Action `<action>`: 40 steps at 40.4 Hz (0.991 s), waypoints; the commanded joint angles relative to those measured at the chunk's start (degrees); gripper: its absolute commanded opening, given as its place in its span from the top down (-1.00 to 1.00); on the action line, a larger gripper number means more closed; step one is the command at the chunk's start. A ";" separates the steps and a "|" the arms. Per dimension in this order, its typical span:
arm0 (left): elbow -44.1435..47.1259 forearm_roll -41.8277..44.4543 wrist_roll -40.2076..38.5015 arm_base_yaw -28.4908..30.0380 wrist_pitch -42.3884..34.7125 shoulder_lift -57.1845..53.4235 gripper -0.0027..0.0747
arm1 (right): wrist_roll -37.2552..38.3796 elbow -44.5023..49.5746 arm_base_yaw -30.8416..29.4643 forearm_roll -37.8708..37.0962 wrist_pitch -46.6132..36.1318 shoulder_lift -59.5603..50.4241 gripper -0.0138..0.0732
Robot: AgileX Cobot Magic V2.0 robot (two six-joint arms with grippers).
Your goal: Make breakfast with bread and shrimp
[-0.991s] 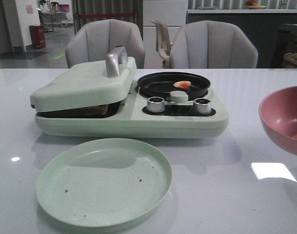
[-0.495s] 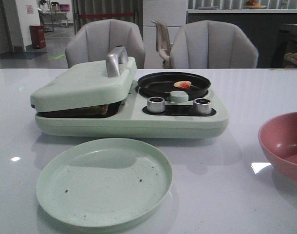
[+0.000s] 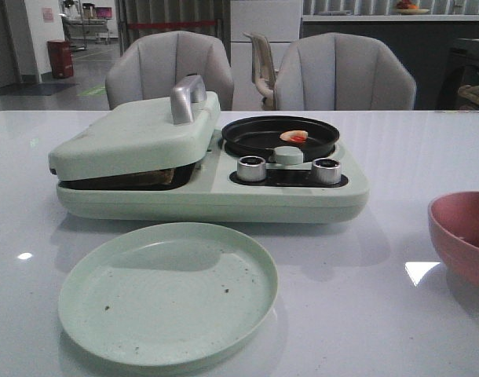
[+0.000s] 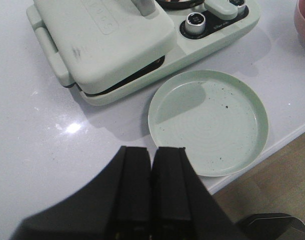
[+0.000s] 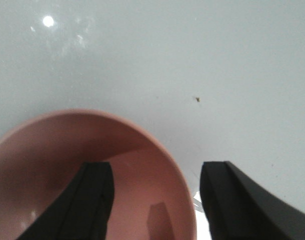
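Observation:
The shrimp (image 3: 296,137) lies in the round black pan (image 3: 255,135) on the right half of the pale-green breakfast maker (image 3: 208,192). Its lid (image 3: 133,133) is down over the left half, and only a brown sliver of the bread (image 3: 149,177) shows in the gap. My left gripper (image 4: 152,150) is shut and empty, held above the table's near edge beside the green plate (image 4: 208,121). My right gripper (image 5: 157,169) is open astride the rim of the pink bowl (image 5: 52,150), one finger inside and one outside. Only a dark bit of my right gripper shows in the front view, at the right edge.
The empty green plate (image 3: 167,292) sits in front of the breakfast maker. The pink bowl (image 3: 463,236) stands at the table's right edge. Two metal knobs (image 3: 252,168) (image 3: 327,170) and a pale-green knob (image 3: 288,155) line the maker's front. Two chairs stand behind the table.
The pink bowl has sunk lower and shifted right at the front view's right edge. The breakfast maker, shrimp and plate have not moved.

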 commanded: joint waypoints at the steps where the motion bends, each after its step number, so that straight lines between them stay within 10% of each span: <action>1: -1.67 -1.04 -0.67 -0.47 -4.13 -0.05 0.67 | -1.85 -4.00 0.89 -1.10 1.41 -4.45 -0.46; 17: -1.67 -1.04 -0.67 -0.47 -4.13 -0.05 0.67 | -16.28 -8.05 14.28 10.39 18.88 -18.28 -0.46; 40: -1.67 -1.04 -0.67 -0.47 -4.46 -0.05 0.67 | -19.65 3.22 15.30 13.48 20.09 -43.50 -0.45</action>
